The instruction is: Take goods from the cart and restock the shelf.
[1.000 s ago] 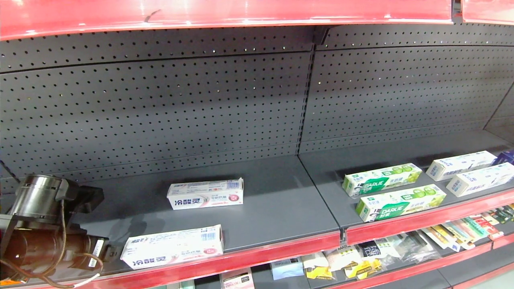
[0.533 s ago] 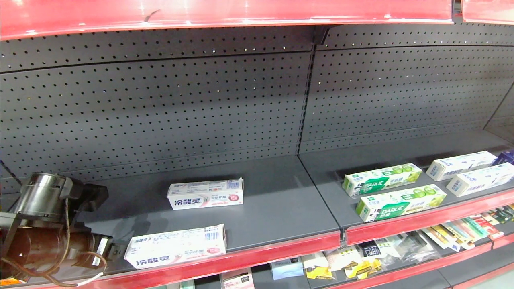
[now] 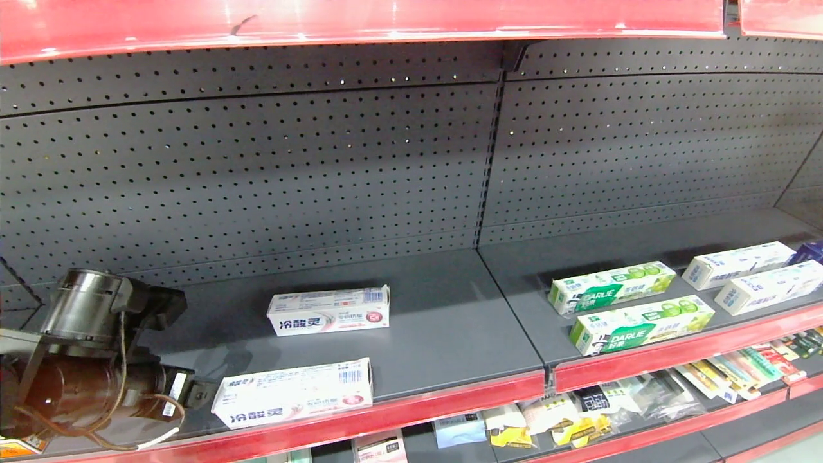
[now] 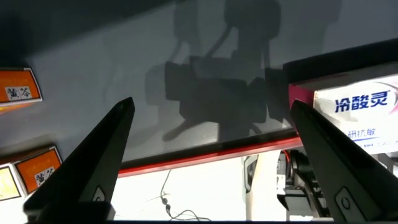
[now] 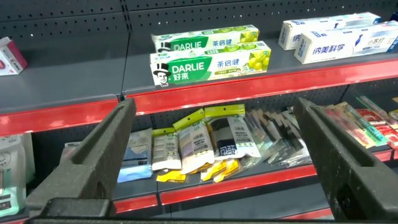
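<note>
Head view, left gripper: the left gripper (image 3: pixel 196 392) is at the lower left of the frame. Its tip is at the left end of the front box and seems to touch it.
Head view, front box: a long white and pink cardboard toothpaste box (image 3: pixel 292 392) lies flat at the front of the grey metal shelf (image 3: pixel 443 328). It runs along the red front rail (image 3: pixel 418 406), lower left of centre.
Head view, back box: a second white and pink box (image 3: pixel 329 310) lies behind it, apart, nearer the centre.
Head view, right side: two green and white cardboard boxes (image 3: pixel 611 287) and two white and blue cardboard boxes (image 3: pixel 738 263) lie flat there.
Head view, change: over the last second the front box has slid rightwards along the rail, with the gripper following at its end. The other boxes have not shifted.
Left wrist view, fingers: the dark fingers (image 4: pixel 102 155) are spread wide with nothing between them. The front box's end shows at the right edge, just by one finger.
Left wrist view, left edge: orange-labelled packs (image 4: pixel 18 85) lie on the grey surface.
Right wrist view, right gripper: the right gripper (image 5: pixel 214 106) has its jaws apart and empty. It faces the green boxes at upper centre and the plastic packets (image 5: pixel 199 146) on the shelf below.
Meaning for the task: this box appears already delivered, and the push looks like straightening it into line. The likely next step is to draw back and fetch more goods.
</note>
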Tool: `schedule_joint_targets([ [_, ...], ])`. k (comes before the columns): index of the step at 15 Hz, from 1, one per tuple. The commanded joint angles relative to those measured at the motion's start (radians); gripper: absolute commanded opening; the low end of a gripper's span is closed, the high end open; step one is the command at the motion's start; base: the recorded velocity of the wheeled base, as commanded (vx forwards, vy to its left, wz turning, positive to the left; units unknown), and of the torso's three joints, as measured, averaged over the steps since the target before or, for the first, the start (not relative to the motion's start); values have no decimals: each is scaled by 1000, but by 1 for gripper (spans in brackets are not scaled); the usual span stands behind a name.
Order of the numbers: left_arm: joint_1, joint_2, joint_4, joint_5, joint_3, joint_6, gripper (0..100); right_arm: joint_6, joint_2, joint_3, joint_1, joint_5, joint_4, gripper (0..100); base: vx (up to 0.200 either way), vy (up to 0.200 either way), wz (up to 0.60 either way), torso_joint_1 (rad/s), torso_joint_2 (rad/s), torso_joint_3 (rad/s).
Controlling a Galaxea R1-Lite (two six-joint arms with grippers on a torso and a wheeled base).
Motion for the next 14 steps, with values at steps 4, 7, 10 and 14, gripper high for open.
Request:
schedule_joint_targets([
  [4,-18,4,-1,1,-2,-6,100,0,0,0,0,0,0,100,0,0,0,0,0,0],
  [7,-25,6,-1,1,-2,-6,100,0,0,0,0,0,0,100,0,0,0,0,0,0],
  [10,-31,12,-2,2,-2,-14,100,0,0,0,0,0,0,100,0,0,0,0,0,0],
  [14,-32,17,-14,2,-4,-14,100,0,0,0,0,0,0,100,0,0,0,0,0,0],
])
